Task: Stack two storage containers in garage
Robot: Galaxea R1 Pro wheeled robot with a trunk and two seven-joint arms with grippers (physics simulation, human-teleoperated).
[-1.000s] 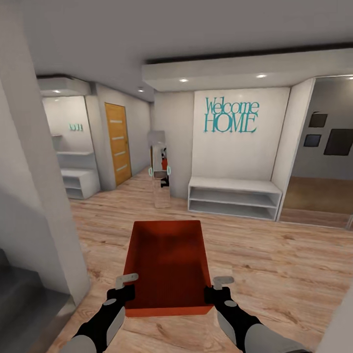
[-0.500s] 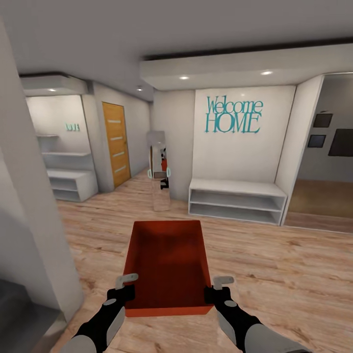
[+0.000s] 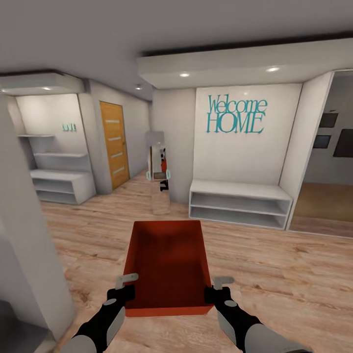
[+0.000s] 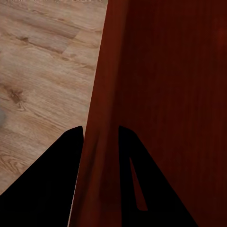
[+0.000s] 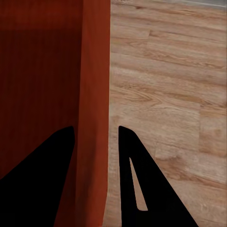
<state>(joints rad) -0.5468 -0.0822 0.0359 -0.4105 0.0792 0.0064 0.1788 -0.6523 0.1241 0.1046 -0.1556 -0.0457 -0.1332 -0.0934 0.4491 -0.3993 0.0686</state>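
You carry the orange-red rectangular open-topped storage container [image 3: 166,267] above the light wood plank flooring [image 3: 274,274], its long axis toward 12 o'clock. The left gripper [image 3: 126,284] clamps its 9 o'clock wall and the right gripper [image 3: 219,287] its 3 o'clock wall, both near the close end.

One orange-red storage container [image 3: 166,267], plain open-topped box with straight walls, empty inside. It's sitting level, held up above the light wood plank floor [image 3: 274,274], long side pointing toward the standing mirror left of the white bench [image 3: 239,203] under the Welcome Home sign.
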